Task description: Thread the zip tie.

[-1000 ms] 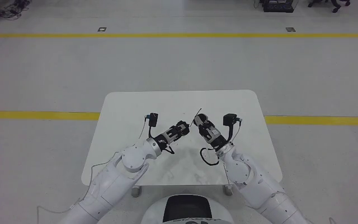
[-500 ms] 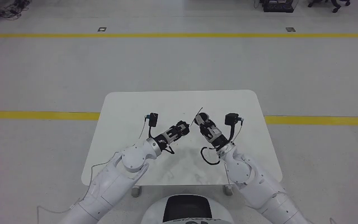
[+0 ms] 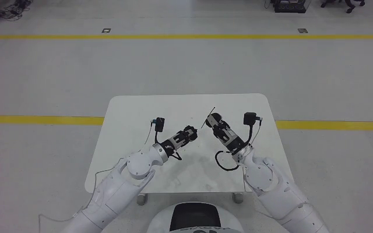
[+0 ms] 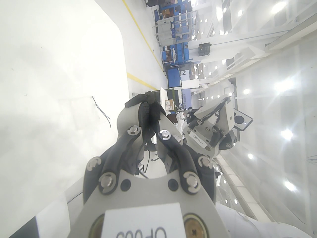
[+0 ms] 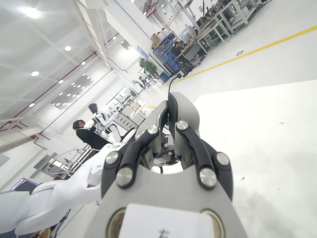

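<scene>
Zip tie [image 5: 170, 89]: thin black strip, held in the air above the table [image 3: 134, 113] and not touching it; its free length projects beyond the fingertips toward the far edge
Right gripper [image 3: 208, 121]: fingers clamped on the zip tie, raised over the table's middle, right of centre
Left gripper [image 4: 148, 104]: fingers drawn together with dark padding between them; whether anything is pinched there cannot be told
Spacing: the two grippers face each other over the table, near but apart; the tie stands clear of the left gripper
Surface: white, with a thin dark line [image 4: 101, 111] on it near the left gripper
</scene>
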